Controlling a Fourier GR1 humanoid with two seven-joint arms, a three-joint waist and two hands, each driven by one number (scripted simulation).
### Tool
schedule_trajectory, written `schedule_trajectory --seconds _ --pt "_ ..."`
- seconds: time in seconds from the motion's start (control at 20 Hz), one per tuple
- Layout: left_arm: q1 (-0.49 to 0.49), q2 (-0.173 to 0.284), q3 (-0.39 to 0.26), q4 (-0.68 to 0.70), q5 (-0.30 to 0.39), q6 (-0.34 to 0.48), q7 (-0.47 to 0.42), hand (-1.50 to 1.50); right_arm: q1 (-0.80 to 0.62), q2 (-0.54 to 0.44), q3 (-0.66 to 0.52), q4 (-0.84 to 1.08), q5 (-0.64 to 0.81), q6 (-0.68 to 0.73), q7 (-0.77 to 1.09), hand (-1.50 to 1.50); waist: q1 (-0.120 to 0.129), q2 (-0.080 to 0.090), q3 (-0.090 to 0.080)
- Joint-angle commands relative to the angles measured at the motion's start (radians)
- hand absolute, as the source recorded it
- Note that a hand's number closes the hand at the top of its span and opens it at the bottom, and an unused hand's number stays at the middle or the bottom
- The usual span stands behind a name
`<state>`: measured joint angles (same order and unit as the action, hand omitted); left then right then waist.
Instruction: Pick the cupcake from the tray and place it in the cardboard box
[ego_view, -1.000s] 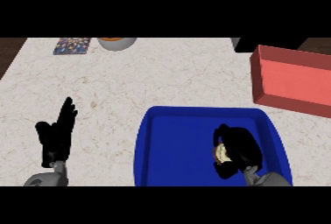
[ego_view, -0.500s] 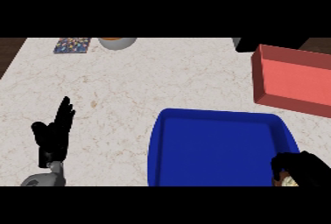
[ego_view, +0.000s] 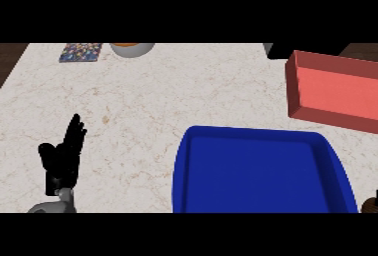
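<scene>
From the head view, the blue tray (ego_view: 258, 172) sits low and right of centre on the pale marbled counter (ego_view: 162, 95), and its floor shows only blue. The cupcake isn't visible anywhere on the tray or counter. Up at the right edge lies the red box (ego_view: 332, 92), tilted a little, its inside showing nothing but salmon-coloured floor; it sits near the tray's far corner but apart from it. Over on the left, the left hand (ego_view: 63, 160) rests open, fingers straight and pointing up the counter, well clear of the tray. At the bottom right corner there's just a dark sliver (ego_view: 370, 204) by the tray's edge. I cannot tell what it is, and the right hand doesn't otherwise show. Far back, a grey bowl (ego_view: 133, 48) stands beside a patterned card (ego_view: 81, 51).
</scene>
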<state>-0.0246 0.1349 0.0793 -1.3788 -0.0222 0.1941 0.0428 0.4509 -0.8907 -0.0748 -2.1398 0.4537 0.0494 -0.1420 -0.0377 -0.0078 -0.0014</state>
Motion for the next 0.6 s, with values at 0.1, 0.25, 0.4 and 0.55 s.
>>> schedule_trajectory --seconds 0.1,0.25,0.4,0.55 --pt "-0.017 0.001 0.007 0.046 -0.001 -0.012 -0.035 0.0 0.055 0.008 -0.319 -0.118 -0.249 0.106 0.021 1.5 0.008 0.003 0.0" --pt "-0.026 0.0 0.007 0.031 0.016 -0.028 -0.012 0.0 0.017 -0.026 -0.495 -0.041 -0.338 0.187 0.009 1.5 0.016 0.003 0.001" --pt "-0.083 0.038 0.048 0.111 0.027 -0.054 -0.046 0.0 -0.068 -0.002 -0.492 0.037 -0.281 0.198 0.003 1.5 0.029 0.008 0.001" --pt "-0.054 0.015 0.015 0.056 0.013 -0.043 -0.008 0.0 -0.185 -0.028 -0.517 0.109 -0.311 0.223 0.049 1.5 0.043 0.008 0.001"
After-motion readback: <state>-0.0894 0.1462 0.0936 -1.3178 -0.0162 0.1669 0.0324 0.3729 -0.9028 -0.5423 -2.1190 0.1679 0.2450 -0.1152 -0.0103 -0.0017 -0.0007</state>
